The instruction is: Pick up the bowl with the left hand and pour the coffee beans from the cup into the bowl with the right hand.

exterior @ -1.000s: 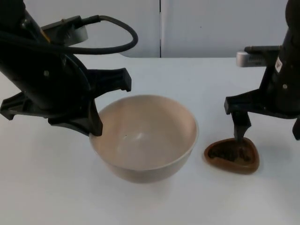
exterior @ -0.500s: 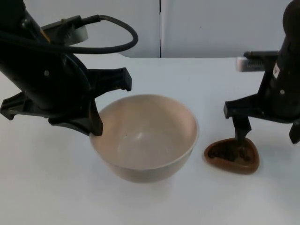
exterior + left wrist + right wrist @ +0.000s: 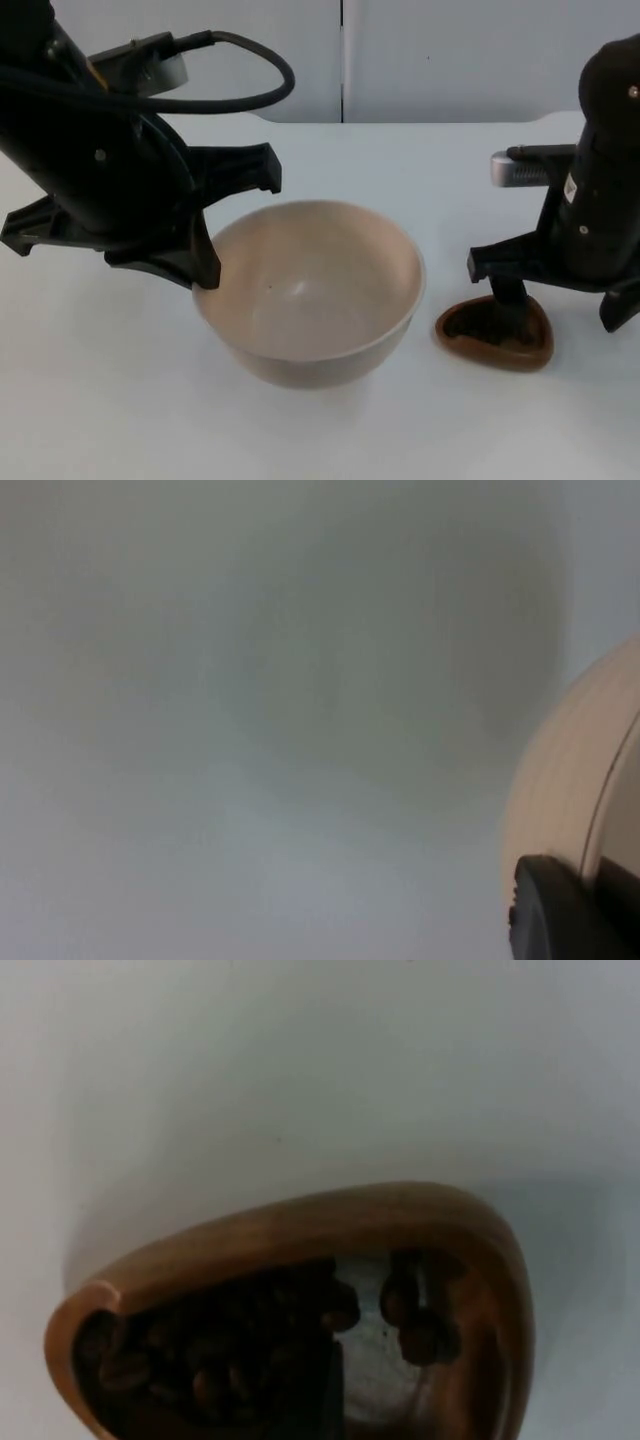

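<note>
A cream bowl (image 3: pixel 310 290) is held up above the middle of the white table. My left gripper (image 3: pixel 205 272) is shut on the bowl's left rim; its black fingertip (image 3: pixel 560 915) rests against the bowl's outer wall (image 3: pixel 565 780). Right of the bowl sits a brown, rounded-triangular cup (image 3: pixel 493 335) holding dark coffee beans (image 3: pixel 230 1350). My right gripper (image 3: pixel 505 315) hangs low over the cup and is open, with one finger (image 3: pixel 325 1395) reaching down inside among the beans. Its other finger is outside the cup, to its right.
The white table (image 3: pixel 330 440) runs back to the grey partition wall (image 3: pixel 440 60). A narrow strip of table separates the bowl from the cup. Open table lies in front of both.
My right arm has moved down, so its finger now dips deeper into the cup. The left arm and the bowl have stayed put.
</note>
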{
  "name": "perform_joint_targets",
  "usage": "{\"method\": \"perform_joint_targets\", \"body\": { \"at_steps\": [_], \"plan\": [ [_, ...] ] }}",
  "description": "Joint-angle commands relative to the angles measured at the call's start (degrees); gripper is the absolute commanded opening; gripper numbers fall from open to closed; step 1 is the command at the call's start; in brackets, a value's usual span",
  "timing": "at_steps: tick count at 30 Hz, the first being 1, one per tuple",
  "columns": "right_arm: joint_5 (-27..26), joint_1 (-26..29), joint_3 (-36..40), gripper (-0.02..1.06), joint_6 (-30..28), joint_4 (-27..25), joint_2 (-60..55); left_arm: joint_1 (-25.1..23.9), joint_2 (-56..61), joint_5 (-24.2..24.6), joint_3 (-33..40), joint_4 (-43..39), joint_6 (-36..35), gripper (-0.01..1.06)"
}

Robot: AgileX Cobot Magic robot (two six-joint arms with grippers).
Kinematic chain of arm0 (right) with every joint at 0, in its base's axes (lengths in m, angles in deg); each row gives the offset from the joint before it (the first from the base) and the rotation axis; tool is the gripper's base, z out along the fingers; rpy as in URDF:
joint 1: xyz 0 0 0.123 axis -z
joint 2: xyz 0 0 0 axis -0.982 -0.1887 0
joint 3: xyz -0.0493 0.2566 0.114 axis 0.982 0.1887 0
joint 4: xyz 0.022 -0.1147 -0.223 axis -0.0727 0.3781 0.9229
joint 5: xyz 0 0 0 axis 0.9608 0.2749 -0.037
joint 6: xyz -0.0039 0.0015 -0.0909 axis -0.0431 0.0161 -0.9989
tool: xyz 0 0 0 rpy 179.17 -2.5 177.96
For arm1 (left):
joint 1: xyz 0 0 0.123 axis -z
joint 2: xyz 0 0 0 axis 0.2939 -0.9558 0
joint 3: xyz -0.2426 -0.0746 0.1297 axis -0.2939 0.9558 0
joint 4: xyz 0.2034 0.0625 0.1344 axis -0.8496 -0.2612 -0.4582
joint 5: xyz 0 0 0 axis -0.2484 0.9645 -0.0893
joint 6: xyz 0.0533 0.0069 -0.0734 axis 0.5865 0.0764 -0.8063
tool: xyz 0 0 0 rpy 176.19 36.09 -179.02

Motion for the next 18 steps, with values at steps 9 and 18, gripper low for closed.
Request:
{"method": "perform_joint_targets", "body": {
  "at_steps": [9,18],
  "plan": [
    [-2.00,0.13,-0.05,0.75,-0.66,0.25,-2.18,-0.15,0.94,-0.81,0.01,0.58,-0.24,0.00],
    [-3.33,0.13,-0.05,0.51,-0.66,0.25,-2.28,-0.15,0.94,-0.82,0.01,0.68,-0.24,0.00]
  ]
}}
